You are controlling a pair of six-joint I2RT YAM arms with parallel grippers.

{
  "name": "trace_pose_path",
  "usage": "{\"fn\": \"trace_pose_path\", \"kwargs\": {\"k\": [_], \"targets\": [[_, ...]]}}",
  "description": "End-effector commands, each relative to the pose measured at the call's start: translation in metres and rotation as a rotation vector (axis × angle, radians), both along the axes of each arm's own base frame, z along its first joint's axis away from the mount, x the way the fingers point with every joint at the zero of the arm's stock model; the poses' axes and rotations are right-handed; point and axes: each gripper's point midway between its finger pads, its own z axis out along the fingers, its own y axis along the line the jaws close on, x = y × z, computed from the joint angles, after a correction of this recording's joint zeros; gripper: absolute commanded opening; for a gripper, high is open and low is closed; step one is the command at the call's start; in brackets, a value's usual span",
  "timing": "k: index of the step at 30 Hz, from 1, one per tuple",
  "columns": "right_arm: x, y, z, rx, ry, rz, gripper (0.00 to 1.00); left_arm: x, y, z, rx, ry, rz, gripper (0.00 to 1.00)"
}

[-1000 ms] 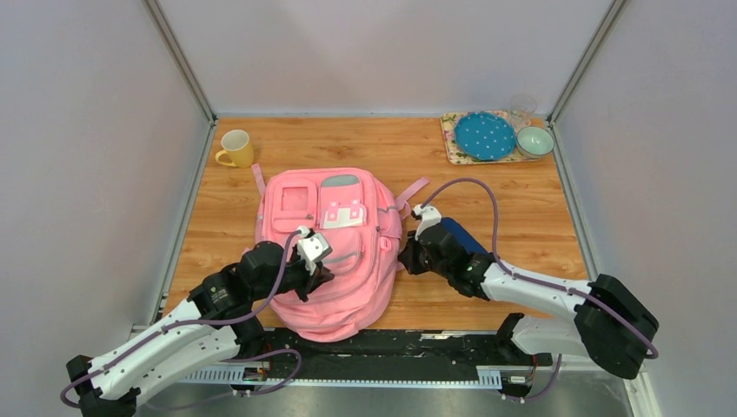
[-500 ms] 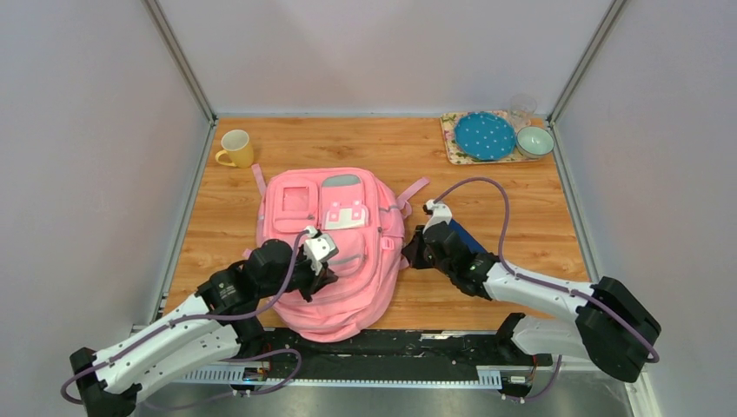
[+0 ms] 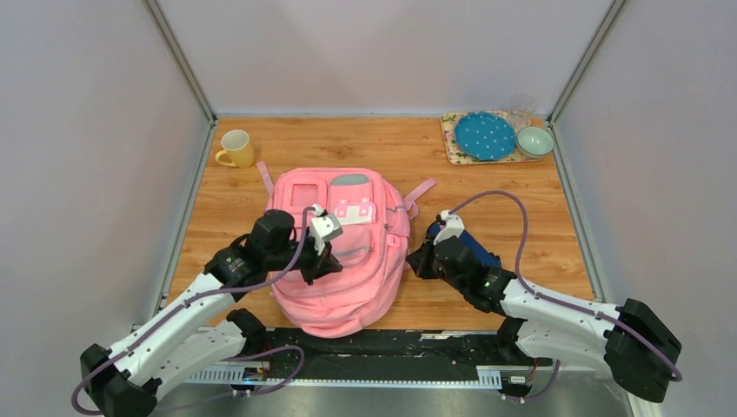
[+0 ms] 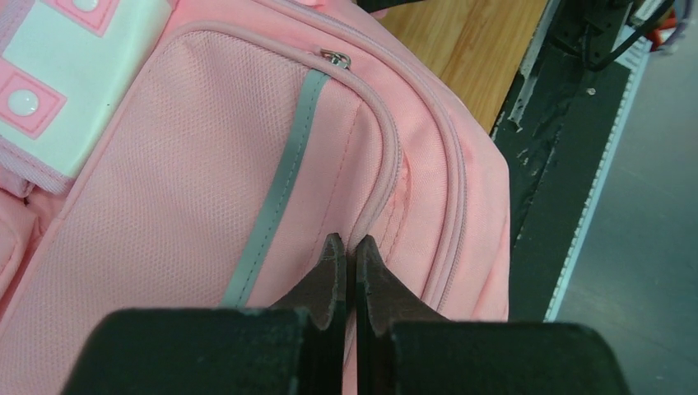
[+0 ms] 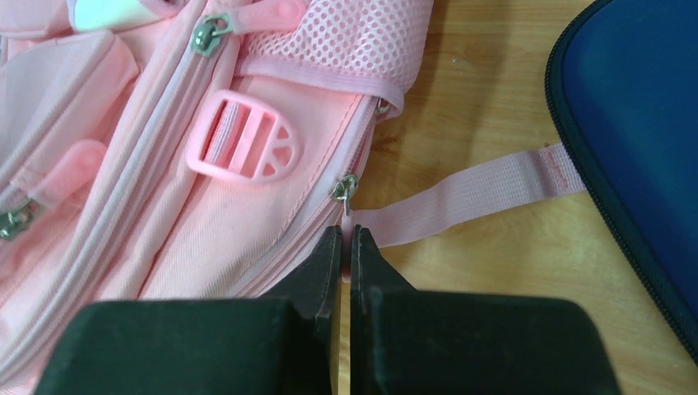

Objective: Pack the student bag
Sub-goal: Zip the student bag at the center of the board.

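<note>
Student bag (image 3: 348, 261), pink woven fabric with grey strips (image 4: 280, 181), lies at the wooden table's (image 3: 521, 174) near centre. Your left gripper (image 4: 344, 240) is pinched on its pocket seam (image 4: 388, 164); your right gripper (image 5: 346, 230) clamps the metal zip pull (image 5: 344, 191).

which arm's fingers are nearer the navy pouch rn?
Right. The right fingers are at the right edge of the pink bag, navy pouch just beside them; the left fingers sit on its front pocket, farther off.
</note>
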Motion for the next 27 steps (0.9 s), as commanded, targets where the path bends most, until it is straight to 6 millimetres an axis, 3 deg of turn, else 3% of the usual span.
{"fn": "trace_pose_path", "kwargs": {"k": [1,4,9,16,20,21,22,24,27], "targets": [[-0.003,0.003,0.01,0.045,-0.031,-0.022,0.05,0.012,-0.008,0.047,-0.155,-0.034,-0.113,0.0],[-0.001,-0.006,0.003,-0.006,-0.021,-0.056,0.12,0.001,-0.008,0.052,-0.213,0.027,-0.152,0.0],[0.01,-0.018,0.001,-0.103,-0.049,-0.087,0.01,-0.021,-0.004,0.054,-0.263,0.052,-0.176,0.0],[0.035,-0.017,-0.004,-0.165,-0.042,-0.12,0.03,-0.038,0.006,0.046,-0.278,0.096,-0.131,0.0],[0.036,-0.013,0.001,-0.154,-0.01,-0.12,0.22,-0.035,0.01,0.036,-0.262,0.099,-0.084,0.0],[0.032,-0.015,-0.001,-0.147,-0.005,-0.113,0.34,-0.034,0.01,0.035,-0.26,0.098,-0.077,0.0],[0.028,-0.012,0.011,-0.096,-0.025,-0.095,0.4,-0.033,0.011,0.034,-0.257,0.097,-0.071,0.0],[0.021,-0.018,0.012,-0.064,-0.031,-0.091,0.54,-0.031,0.011,0.032,-0.249,0.1,-0.059,0.0],[0.022,-0.025,0.035,0.022,-0.073,-0.121,0.63,-0.031,0.009,0.032,-0.253,0.107,-0.065,0.0]]}}
